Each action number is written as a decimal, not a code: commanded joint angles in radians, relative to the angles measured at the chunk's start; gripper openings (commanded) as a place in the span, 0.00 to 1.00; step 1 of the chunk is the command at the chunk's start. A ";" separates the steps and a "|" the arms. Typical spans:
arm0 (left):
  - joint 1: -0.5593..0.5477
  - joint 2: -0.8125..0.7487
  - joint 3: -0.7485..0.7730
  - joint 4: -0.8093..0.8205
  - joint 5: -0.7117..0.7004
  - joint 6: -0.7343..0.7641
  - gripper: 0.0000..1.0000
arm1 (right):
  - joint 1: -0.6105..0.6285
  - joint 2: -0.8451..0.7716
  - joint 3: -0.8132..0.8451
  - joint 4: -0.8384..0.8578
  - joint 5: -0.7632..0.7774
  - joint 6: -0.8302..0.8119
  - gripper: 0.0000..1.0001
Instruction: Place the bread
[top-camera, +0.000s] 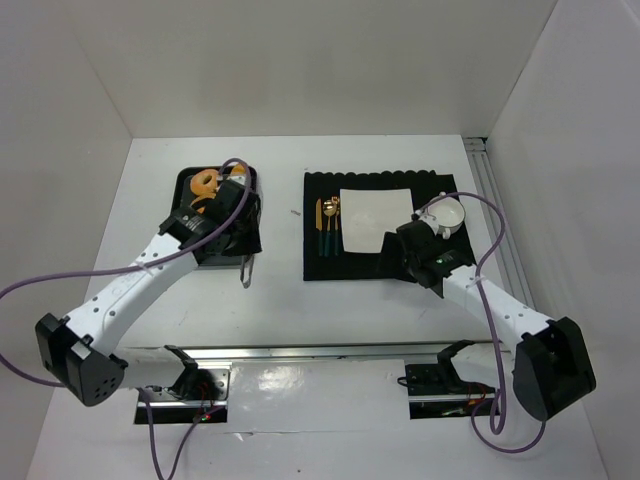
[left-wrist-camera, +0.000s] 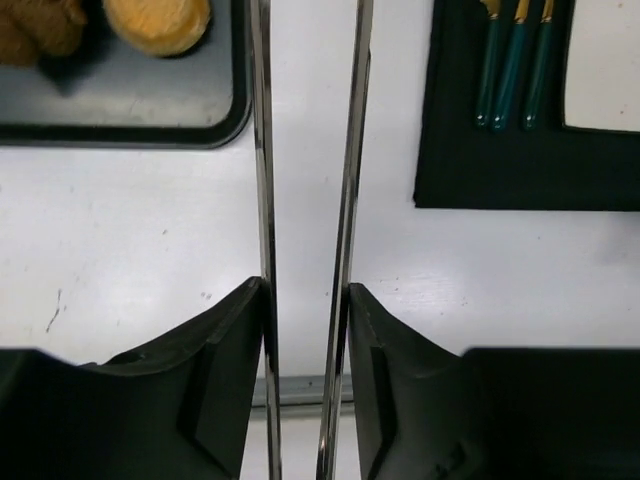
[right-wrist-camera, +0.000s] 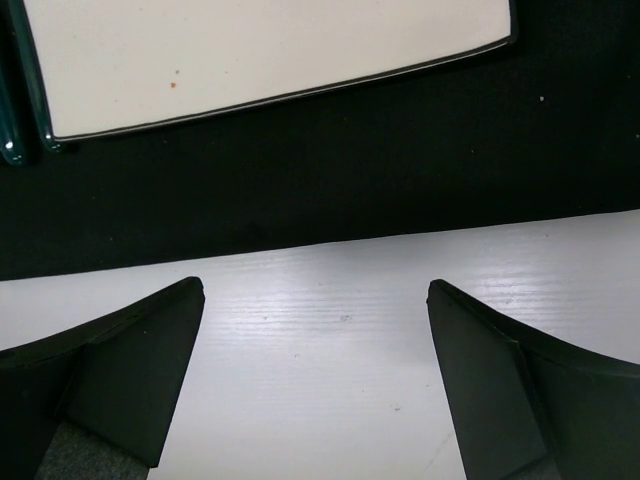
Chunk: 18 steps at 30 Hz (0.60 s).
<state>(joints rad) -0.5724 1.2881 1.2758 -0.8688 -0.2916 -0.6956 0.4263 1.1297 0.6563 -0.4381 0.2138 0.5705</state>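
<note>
Top view: tray at 10 o'clock on the desk. A doughnut lies in its far part and the left arm covers the rest. Tongs stick out past the tray's near edge.

Left wrist view: the left jaws are narrow, with the pads pressed on the outer sides of the two tong arms, so they are holding the tongs. There is a thin gap between the tong arms, with only bare desk and a grey metal rail showing through it. The bread sits in the tray at 11 o'clock from the jaws, well apart from them. It is left of the left tong arm, not touching it, and cut off by the top edge. A darker brown lump sits just beside it at 9 o'clock. In the top view the bread is hidden under the arm.

Mat at centre-right, carrying cutlery, a plate and a cup at 3 o'clock from the plate.

Right wrist view: the right jaws are wide, fingers far apart with nothing between them. They sit over bare desk just at the mat's near edge, with the plate at 12 o'clock from them.
</note>
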 joint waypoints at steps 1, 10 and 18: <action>-0.015 -0.090 -0.018 -0.090 -0.061 -0.090 0.50 | -0.008 0.018 0.039 0.038 -0.005 -0.023 1.00; -0.015 -0.108 -0.015 -0.157 -0.164 -0.136 0.59 | -0.008 0.061 0.080 0.047 -0.014 -0.034 1.00; 0.020 -0.036 -0.024 -0.176 -0.273 -0.174 0.59 | 0.002 0.079 0.080 0.056 -0.024 -0.034 1.00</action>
<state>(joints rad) -0.5732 1.2160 1.2518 -1.0321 -0.4961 -0.8402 0.4255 1.1969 0.6968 -0.4271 0.1936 0.5484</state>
